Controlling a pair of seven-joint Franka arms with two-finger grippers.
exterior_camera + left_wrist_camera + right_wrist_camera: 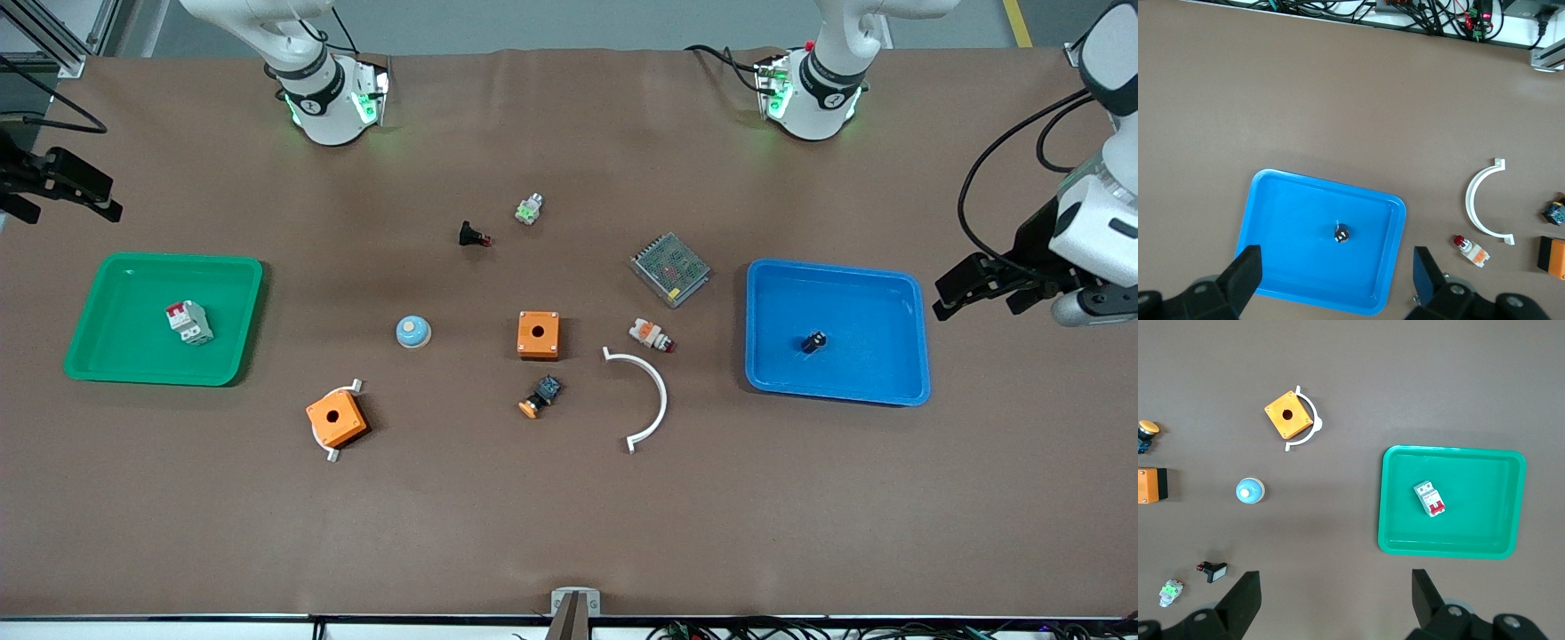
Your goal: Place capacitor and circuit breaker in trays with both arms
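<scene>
Between the spread fingers of the left gripper, which is hanging open and holding nothing, the capacitor is showing well below, apart from both pads. It is standing on the floor of the blue tray, near the middle. Seen from the front camera, the left gripper is hovering over bare table at the left arm's end, just off the blue tray's rim, with the capacitor inside it.

The right gripper is likewise standing open and empty, its fingers wide apart. The circuit breaker is lying well away from them in the green tray, red switch section up. From the front, the right gripper is hovering at the right arm's end, beside the green tray holding the circuit breaker.

No readable writing is showing on either part.
</scene>
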